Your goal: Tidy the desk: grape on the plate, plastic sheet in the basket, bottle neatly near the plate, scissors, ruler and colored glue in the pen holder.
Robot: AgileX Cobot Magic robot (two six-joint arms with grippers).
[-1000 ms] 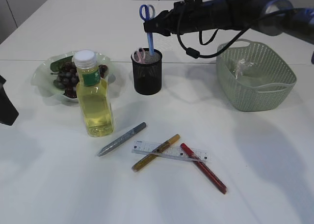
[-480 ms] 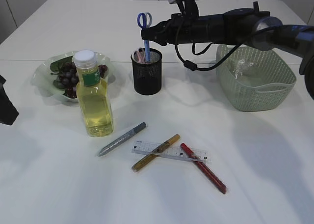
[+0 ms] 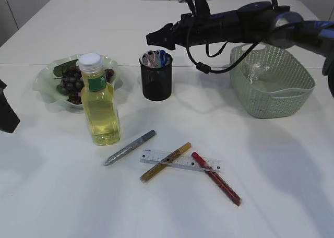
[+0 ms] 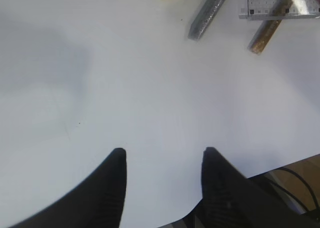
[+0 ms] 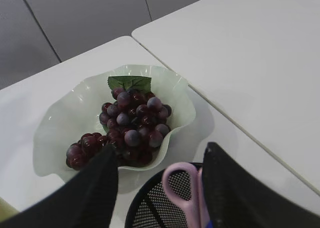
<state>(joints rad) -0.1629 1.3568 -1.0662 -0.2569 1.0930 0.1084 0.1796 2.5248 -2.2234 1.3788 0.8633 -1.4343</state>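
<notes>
My right gripper [image 3: 153,39] hangs open just above the black mesh pen holder [image 3: 156,84]. Two scissors stand inside the holder, their pink and blue handles [image 3: 155,57] at the rim. In the right wrist view the pink scissors handle [image 5: 183,184] lies below my open right gripper [image 5: 160,154], untouched. Grapes [image 3: 71,85] rest on the green plate [image 3: 46,76]. The bottle [image 3: 99,105] of yellow liquid stands beside the plate. A clear ruler [image 3: 180,161] lies over the gold glue [image 3: 166,162], with silver glue [image 3: 129,147] and red glue [image 3: 216,186] nearby. My left gripper [image 4: 163,155] is open and empty.
The green basket [image 3: 300,86] at the right holds the crumpled plastic sheet [image 3: 258,71]. My right arm stretches from the upper right over the basket's far rim. The left gripper [image 3: 7,112] sits at the left table edge. A seam between two tables runs behind the plate.
My right gripper has opened and let go of the blue-handled scissors, which dropped from above the rim down into the pen holder. The left arm has not moved.
</notes>
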